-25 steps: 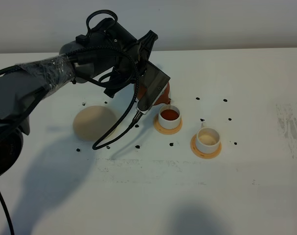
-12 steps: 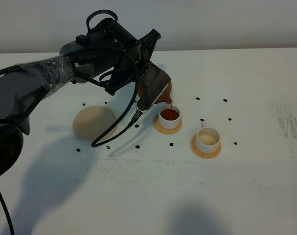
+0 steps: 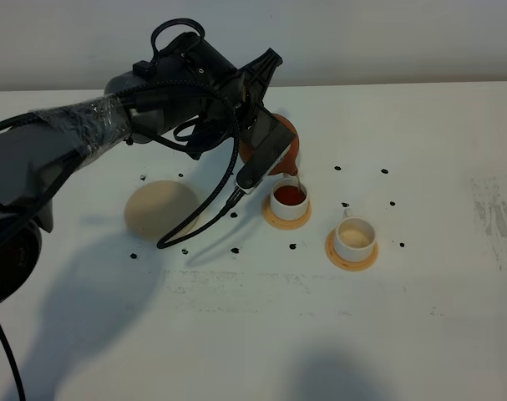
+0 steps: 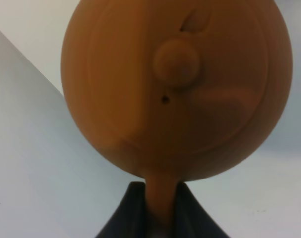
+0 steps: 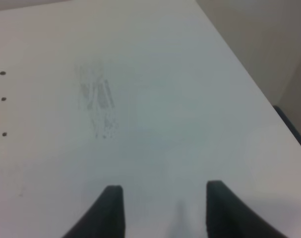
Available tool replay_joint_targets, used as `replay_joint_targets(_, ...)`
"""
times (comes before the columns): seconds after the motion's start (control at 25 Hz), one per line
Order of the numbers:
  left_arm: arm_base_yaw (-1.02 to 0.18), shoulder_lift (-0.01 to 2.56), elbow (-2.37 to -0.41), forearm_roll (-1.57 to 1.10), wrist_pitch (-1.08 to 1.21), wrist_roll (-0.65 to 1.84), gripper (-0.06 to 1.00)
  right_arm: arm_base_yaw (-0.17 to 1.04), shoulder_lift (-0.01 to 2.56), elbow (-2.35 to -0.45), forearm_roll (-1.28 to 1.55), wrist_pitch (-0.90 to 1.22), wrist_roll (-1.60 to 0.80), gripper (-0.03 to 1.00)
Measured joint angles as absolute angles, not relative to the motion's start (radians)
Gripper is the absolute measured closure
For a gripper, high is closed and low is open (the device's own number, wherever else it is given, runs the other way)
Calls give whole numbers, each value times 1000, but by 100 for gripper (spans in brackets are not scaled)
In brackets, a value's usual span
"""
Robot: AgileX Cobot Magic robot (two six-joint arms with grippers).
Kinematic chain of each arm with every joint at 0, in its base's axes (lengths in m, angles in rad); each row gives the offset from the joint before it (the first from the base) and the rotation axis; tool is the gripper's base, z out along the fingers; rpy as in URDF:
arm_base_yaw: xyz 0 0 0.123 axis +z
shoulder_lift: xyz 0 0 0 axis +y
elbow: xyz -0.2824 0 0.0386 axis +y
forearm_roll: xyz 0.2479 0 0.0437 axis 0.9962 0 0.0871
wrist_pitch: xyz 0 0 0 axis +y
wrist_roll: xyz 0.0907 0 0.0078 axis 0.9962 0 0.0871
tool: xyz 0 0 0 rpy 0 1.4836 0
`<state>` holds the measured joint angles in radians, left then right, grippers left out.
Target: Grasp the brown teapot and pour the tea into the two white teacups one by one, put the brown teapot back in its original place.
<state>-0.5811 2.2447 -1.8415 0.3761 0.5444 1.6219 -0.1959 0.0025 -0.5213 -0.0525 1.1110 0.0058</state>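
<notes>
**While tipped, brown teapot (image 3: 280,144) hangs above filled teacup (image 3: 290,199)**

My left tool (image 4: 160,210) grips its handle; the second teacup (image 3: 356,236) stands nearby on its coaster (image 3: 351,262). I see my right tool (image 5: 162,210) released above the desk (image 5: 155,124).

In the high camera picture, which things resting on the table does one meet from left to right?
beige disc → white cup with tea in it → second white cup → grey smudge on the table
</notes>
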Motion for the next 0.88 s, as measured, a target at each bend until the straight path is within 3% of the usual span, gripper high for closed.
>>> replay_joint_targets(0.88, -581, 2245, -1841, 376, 544, 1660, 86, -196, 2, -521, -52, 1111, 6, 57)
